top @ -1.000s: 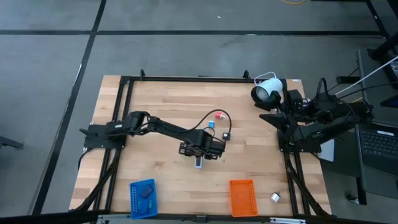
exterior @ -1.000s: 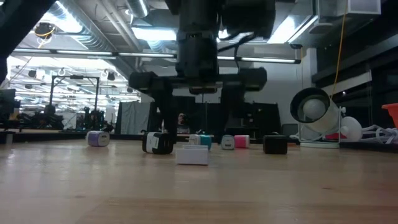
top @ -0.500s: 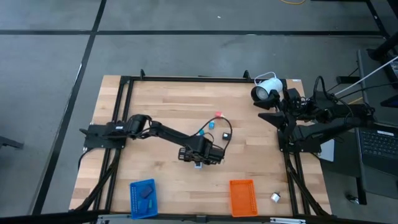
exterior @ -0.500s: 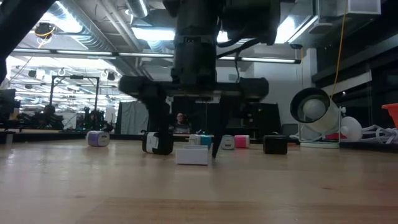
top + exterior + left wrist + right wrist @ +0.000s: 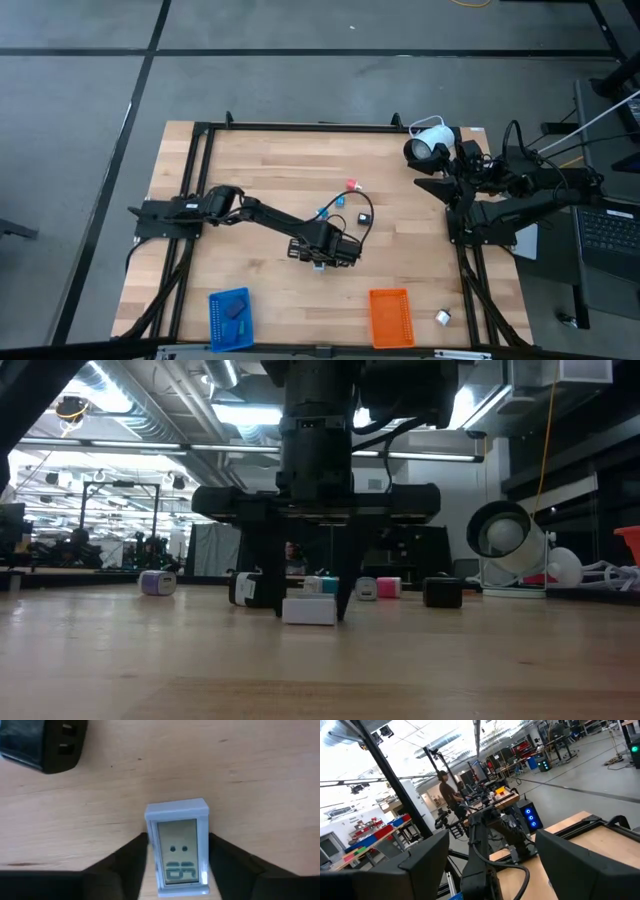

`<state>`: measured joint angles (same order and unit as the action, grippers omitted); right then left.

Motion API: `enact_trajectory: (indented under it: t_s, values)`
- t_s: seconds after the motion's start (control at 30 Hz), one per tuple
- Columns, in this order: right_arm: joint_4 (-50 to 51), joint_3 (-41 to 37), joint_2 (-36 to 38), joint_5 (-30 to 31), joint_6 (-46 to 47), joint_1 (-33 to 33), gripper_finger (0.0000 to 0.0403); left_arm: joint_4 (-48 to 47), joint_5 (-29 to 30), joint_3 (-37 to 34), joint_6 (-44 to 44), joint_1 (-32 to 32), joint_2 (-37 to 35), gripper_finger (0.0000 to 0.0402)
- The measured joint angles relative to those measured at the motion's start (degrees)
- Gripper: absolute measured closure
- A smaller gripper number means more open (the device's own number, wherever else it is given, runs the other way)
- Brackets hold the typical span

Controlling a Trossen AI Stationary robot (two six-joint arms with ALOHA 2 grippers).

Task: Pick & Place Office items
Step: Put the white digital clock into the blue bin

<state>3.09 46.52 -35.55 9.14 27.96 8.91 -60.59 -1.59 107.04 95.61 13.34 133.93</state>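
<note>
A small white rectangular piece with a grey display (image 5: pixel 178 847) lies flat on the wooden table (image 5: pixel 260 170). It also shows in the low view (image 5: pixel 309 609). My left gripper (image 5: pixel 178 870) is over it near the table's middle (image 5: pixel 320 252), pointing down and open, with one finger along each long side. Red (image 5: pixel 351 185), light-blue (image 5: pixel 340 200) and black-white (image 5: pixel 363 216) pieces lie just beyond it. My right gripper (image 5: pixel 490 870) is open and empty, up at the table's right edge. My left gripper comes from above, and its fingers (image 5: pixel 132 862) reach the table on either side of the white piece, along its two long sides (image 5: pixel 150 845). The piece lies flat on the table. I cannot tell whether the fingers touch it.
A blue tray (image 5: pixel 230 318) holding dark flat pieces and an orange tray (image 5: pixel 391 317) stand at the near edge. A white round lamp-like device (image 5: pixel 432 147) is at the far right. A black chunk (image 5: pixel 42 745) lies close to my left gripper. A purple piece (image 5: pixel 158 582) lies farther off.
My left gripper has gone a little toward the table's near edge and down over the white piece. Its fingers now stand on the table on either side of it. The piece has stayed where it was.
</note>
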Motion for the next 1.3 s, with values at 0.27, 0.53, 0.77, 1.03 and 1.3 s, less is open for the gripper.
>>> enact_trajectory:
  t_s: [0.27, 0.53, 0.77, 1.03, 1.3]
  values:
    - [-0.78, 0.0, 0.0, 2.11, 0.16, 0.0, 0.0101, 3.11, -1.26, -0.1, -4.64, 0.27, -0.49, 0.026]
    - [-1.94, 0.0, 0.0, 3.52, 0.12, -1.12, 0.0101, 5.57, 2.49, -0.46, -9.42, 2.6, -5.78, 0.0268]
    - [-2.33, 0.0, 0.0, 4.58, 1.21, -2.8, 0.0101, 6.51, 11.51, -0.33, -13.18, 6.78, -15.52, 0.0268]
    - [-2.45, 0.0, -0.18, 4.82, 2.34, -4.35, 0.0101, 4.45, 8.89, -0.2, -13.5, 18.06, -23.8, 0.0268]
    - [-2.41, 0.0, -1.06, 6.77, 3.12, -4.48, 0.0101, -9.4, 3.21, -0.2, -0.52, 30.81, -23.76, 0.0268]
